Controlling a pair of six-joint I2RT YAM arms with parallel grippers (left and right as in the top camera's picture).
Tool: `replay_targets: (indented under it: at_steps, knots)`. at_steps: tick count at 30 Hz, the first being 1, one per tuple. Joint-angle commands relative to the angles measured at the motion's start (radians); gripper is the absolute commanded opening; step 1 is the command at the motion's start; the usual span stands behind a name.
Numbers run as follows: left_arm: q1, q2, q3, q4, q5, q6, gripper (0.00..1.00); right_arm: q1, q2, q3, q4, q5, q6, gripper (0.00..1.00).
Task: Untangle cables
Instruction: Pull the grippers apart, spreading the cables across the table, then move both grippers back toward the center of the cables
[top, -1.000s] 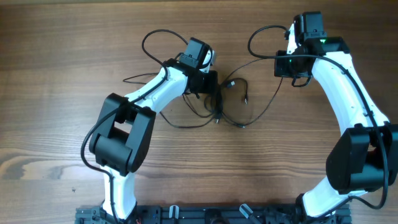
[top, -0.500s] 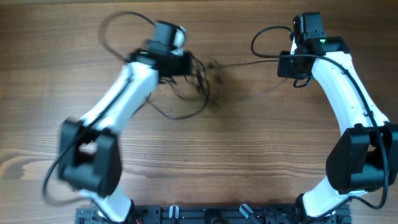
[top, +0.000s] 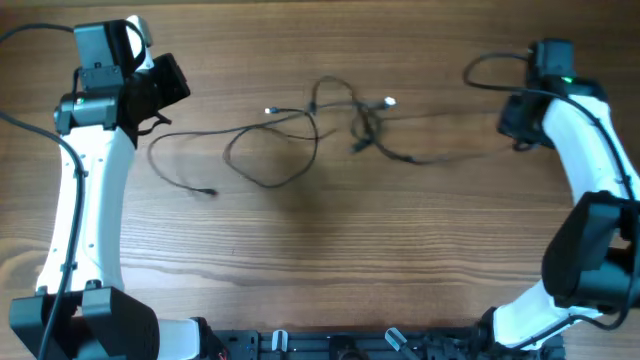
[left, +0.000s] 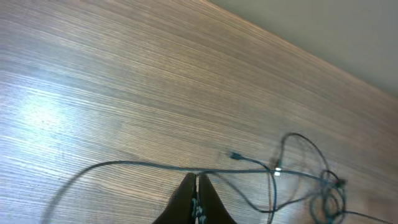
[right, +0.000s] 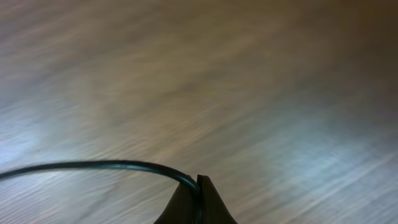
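Left claw (left: 196, 184) shut and empty; right claw (right: 199, 185) clamped on a cable; tangle spread across wooden table (top: 320, 250) between them.

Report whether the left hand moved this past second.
Yes. The left hand swung left: from above the middle of the base rail to its left end.

Left arm (top: 85, 190) far left, right arm (top: 577, 135) far right, jaws pressed together.

Your desk (top: 400, 250) shows brown wood grain with a soft sheen, the cables (top: 362, 128) smooth dark sheathing, the left arm (top: 85, 200) glossy white plastic with matt black joints.
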Motion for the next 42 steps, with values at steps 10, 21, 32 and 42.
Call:
replay_targets:
  at_steps: [10, 21, 32, 42]
  knots:
    - [-0.097, -0.026, 0.001, -0.022, 0.059, 0.024, 0.04, 0.180, -0.016, -0.016, 0.042, -0.125, -0.032, 0.05]
    - [-0.302, -0.026, 0.001, -0.042, 0.059, 0.020, 0.04, 0.262, -0.015, -0.017, 0.059, -0.233, -0.110, 0.04]
    - [-0.328, -0.022, 0.001, -0.120, 0.003, -0.005, 0.04, 0.267, -0.002, -0.017, 0.083, -0.513, -0.239, 0.58]
    - [-0.328, -0.020, 0.000, -0.117, -0.032, -0.005, 0.04, 0.467, -0.002, -0.017, 0.011, 0.040, 0.014, 0.82]
